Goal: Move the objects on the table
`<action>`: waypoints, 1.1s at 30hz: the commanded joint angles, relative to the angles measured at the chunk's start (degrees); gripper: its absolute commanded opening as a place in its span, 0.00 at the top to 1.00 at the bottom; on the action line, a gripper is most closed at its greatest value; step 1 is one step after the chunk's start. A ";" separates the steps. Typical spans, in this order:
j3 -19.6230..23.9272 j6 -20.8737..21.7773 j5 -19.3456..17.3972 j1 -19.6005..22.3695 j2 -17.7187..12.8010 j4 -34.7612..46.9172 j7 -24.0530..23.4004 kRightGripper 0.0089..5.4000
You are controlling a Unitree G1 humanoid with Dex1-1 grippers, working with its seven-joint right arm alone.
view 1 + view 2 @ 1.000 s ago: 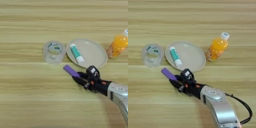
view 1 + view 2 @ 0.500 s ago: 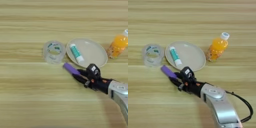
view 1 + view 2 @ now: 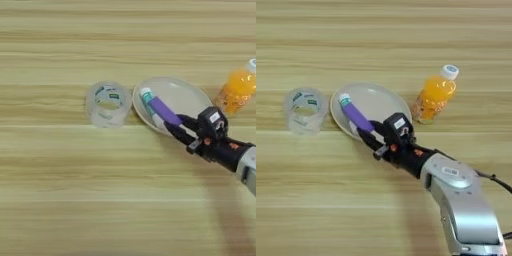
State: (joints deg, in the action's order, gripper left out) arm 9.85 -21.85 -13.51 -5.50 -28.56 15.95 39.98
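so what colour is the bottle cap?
White, on the orange-drink bottle; clearest in the right eye view.

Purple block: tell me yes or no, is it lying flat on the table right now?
No. The claw holds the purple block up over the plate, above the glue stick.

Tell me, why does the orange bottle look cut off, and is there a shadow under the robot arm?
In the left eye view the bottle runs off the right edge; the right eye view shows it whole, white cap too. In both views the arm casts a soft darker patch on the table, and the moving purple block looks slightly smeared.
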 commanded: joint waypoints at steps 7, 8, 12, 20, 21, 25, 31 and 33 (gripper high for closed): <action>5.44 -0.49 -1.88 8.63 0.83 -5.53 -7.43 0.74; 5.49 0.03 -1.10 9.51 0.89 -7.16 -8.50 0.74; 5.21 2.48 1.23 12.04 1.00 -13.22 -10.93 0.74; 4.33 6.91 4.39 15.26 0.42 -22.23 -12.60 0.74; 4.22 7.33 4.59 15.56 0.37 -23.28 -12.54 0.74; 3.39 8.55 5.73 16.74 -0.31 -26.42 -11.94 0.74; 2.06 9.78 7.28 18.96 -1.21 -30.30 -11.08 0.74; 1.59 9.99 7.78 19.51 -1.37 -31.12 -10.90 0.74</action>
State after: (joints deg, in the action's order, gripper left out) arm 11.26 -14.16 -6.24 9.63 -26.84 -16.41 29.40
